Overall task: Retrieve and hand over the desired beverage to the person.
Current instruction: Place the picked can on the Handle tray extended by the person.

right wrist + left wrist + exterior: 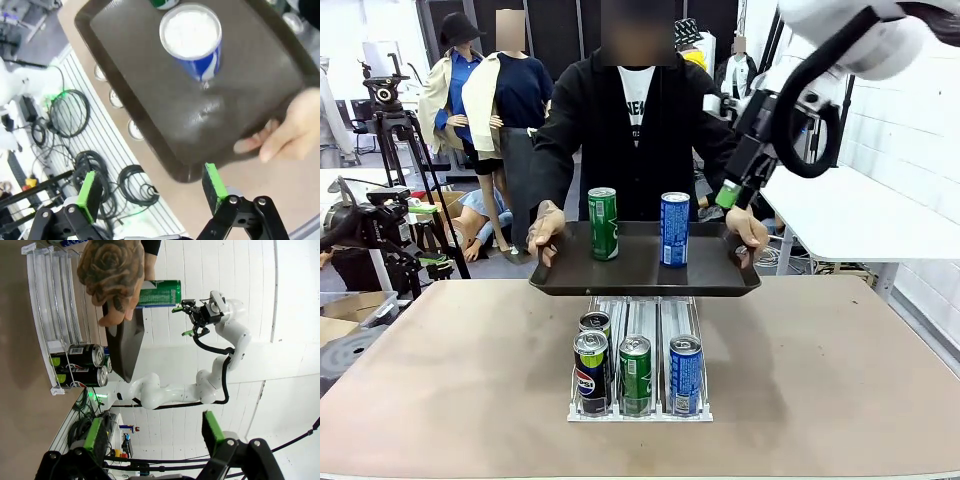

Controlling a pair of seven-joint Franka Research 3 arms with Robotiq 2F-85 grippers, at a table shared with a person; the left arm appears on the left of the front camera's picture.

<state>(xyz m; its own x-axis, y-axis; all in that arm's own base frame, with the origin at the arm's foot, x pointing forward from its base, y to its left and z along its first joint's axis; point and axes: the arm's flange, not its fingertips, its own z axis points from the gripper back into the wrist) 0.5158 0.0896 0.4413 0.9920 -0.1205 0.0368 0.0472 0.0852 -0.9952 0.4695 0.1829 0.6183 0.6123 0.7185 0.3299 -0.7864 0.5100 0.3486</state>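
Since the right gripper (732, 195) is hanging up high with its green-padded fingers spread apart and nothing between them, the thing that matters is what's sitting below and ahead of it: the upright blue aluminium can (191, 39) is standing on the dark rectangular plastic tray (640, 275) the person (635, 110) in the black jacket is holding out over the table. From that gripper's own camera you're looking almost straight down on the can's silver top, so its long axis is pointing up at the hand, and the can is sitting forward of the fingertips, not between them. The upright green aluminium can (603, 223) is standing well apart from the blue one, farther from this gripper. I can't tell which drink is wanted. The right arm is looking clearly nearer to the tray; the left gripper (152, 432) is also wide apart and holding nothing, farther off. Watch-outs: the person's hand (287, 127) is gripping the tray's near edge just ahead of the right fingers. Room around the blue can looks decent on all sides.
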